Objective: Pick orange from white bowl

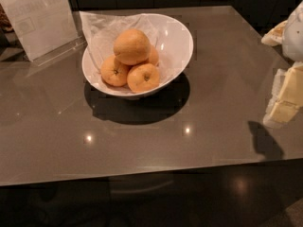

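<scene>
The orange (131, 46), the largest one with smooth pale skin, sits on top of the pile in the white bowl (181, 41). The bowl stands on the grey table, left of centre and towards the back, lined with crinkled white paper (102, 28). Two smaller oranges with dark stem dimples (114, 71) (143, 77) lie under it at the front, and a third (153, 56) is partly hidden behind. My gripper (285, 97) is at the right edge of the view, above the table, far to the right of the bowl and not touching it.
A clear plastic sign holder (40, 18) stands at the back left, close to the bowl. The glossy grey table (213, 103) has its front edge near the bottom of the view. The arm's shadow (265, 141) falls on the table at the right.
</scene>
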Available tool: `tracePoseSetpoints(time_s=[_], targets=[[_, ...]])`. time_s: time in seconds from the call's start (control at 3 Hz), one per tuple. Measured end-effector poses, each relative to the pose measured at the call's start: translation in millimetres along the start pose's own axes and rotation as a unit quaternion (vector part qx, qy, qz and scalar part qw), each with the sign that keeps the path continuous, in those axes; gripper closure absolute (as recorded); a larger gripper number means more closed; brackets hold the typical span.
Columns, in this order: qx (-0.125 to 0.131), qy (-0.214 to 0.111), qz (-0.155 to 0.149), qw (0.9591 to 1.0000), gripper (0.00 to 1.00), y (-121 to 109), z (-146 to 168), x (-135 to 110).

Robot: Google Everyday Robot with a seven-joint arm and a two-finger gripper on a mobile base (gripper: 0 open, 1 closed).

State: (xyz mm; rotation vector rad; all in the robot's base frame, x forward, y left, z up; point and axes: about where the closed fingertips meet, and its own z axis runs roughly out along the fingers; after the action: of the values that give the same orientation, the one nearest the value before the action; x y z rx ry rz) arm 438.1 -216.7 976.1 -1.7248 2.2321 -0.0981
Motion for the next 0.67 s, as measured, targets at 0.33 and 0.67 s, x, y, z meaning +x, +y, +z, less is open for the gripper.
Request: tracePoseSetpoints(time_s=[0.33, 0.67], targets=[[0.000, 0.000, 0.000, 1.0000, 0.00, 0, 0, 0], [-0.008, -0.032, -0.016, 0.9993, 0.00, -11, 0, -18]])
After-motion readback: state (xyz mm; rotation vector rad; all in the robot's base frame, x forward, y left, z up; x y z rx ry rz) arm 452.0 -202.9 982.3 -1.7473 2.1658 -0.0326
